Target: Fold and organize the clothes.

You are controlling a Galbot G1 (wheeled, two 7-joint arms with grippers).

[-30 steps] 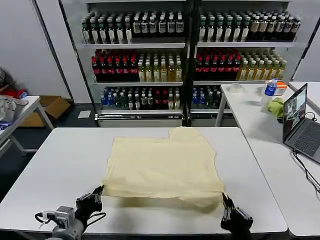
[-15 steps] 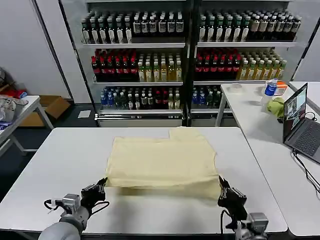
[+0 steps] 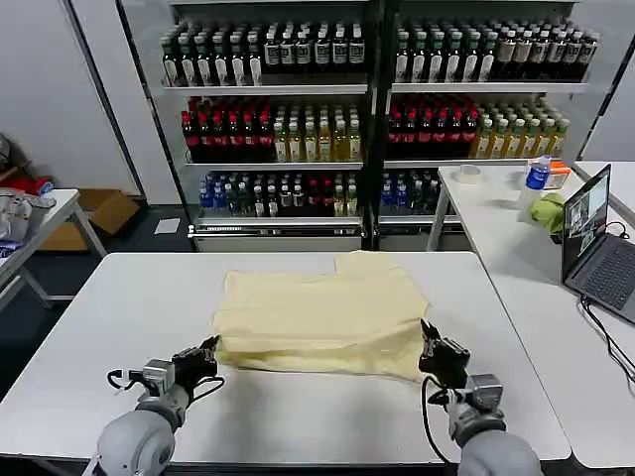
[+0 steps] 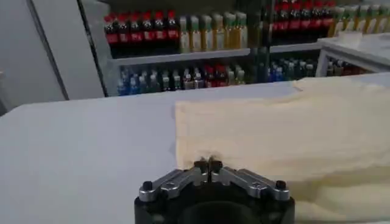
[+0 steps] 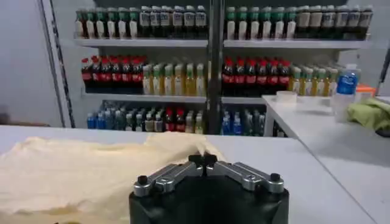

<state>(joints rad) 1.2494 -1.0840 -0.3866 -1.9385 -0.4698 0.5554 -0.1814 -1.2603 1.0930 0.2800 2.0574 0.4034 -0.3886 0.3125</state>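
The pale cream-yellow T-shirt (image 3: 327, 309) lies on the white table (image 3: 119, 307), its near part doubled over the rest. My left gripper (image 3: 210, 349) is shut on the shirt's near left corner, and the left wrist view shows its jaws (image 4: 208, 163) closed together on the fabric edge (image 4: 201, 146). My right gripper (image 3: 429, 343) is shut on the near right corner. In the right wrist view its jaws (image 5: 202, 159) are pinched on the cloth (image 5: 73, 170). Both grippers hold the hem well above the table.
Shelves of drink bottles (image 3: 367, 109) stand behind the table. A side table on the right carries a laptop (image 3: 595, 248), a green cloth (image 3: 547, 211) and a water bottle (image 3: 537, 176). Another table (image 3: 25, 223) stands at the left.
Both grippers have moved away from me toward the shelves, carrying the shirt's near hem over the rest. The shirt's visible length has shrunk.
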